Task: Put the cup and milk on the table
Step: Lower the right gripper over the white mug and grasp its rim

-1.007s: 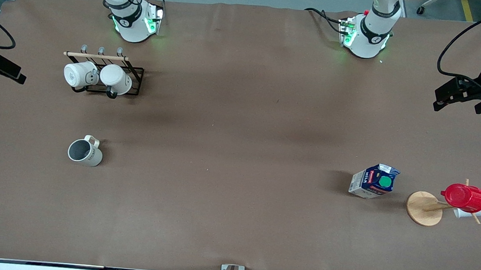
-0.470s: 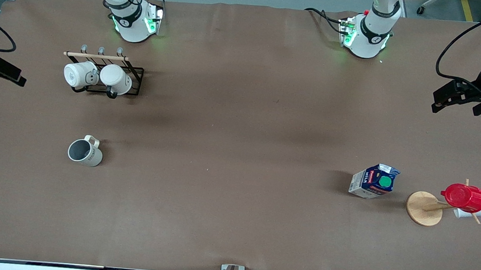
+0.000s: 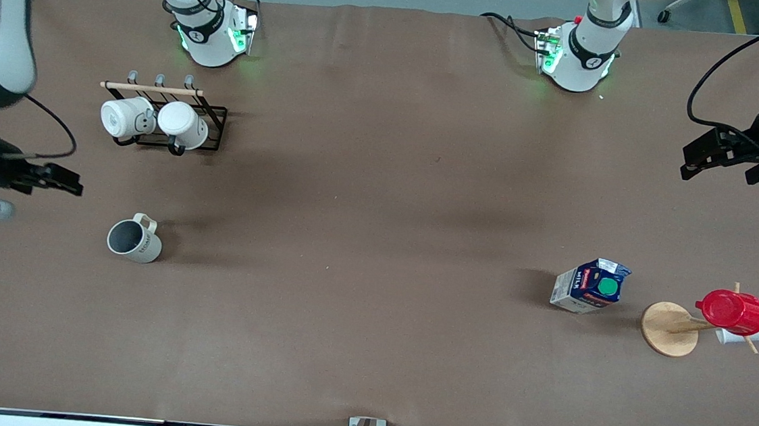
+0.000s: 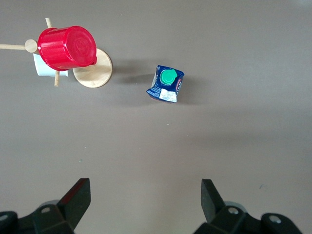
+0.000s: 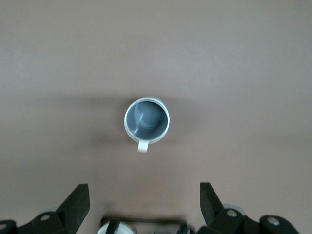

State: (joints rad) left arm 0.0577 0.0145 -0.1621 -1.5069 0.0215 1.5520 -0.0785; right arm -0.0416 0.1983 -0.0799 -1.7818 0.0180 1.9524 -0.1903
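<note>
- Right gripper (image 3: 73, 183) hangs over the table (image 3: 369, 347) at the right arm's end, fingers (image 5: 78, 202) spread wide with nothing between them.
- The cup (image 3: 134, 241) stands upright just beside that gripper — a little nearer the front camera and toward the table's middle. Its handle points toward the robots' bases, and its grey inside is empty in the right wrist view (image 5: 146, 121).
- Left gripper (image 3: 702, 157) hangs over the left arm's end of the table, fingers (image 4: 78, 195) likewise apart and empty.
- The milk (image 3: 590, 286) stands well apart from it, nearer the front camera; it is upright, green cap up.
- Each arm looks best placed for the thing at its own end; the right gripper is much the closer — likely first to grasp.
- Rack (image 3: 180, 123) holds two white mugs on their sides.
- Peg stand (image 3: 672, 329) beside the milk carries a red cup (image 3: 732, 311).
</note>
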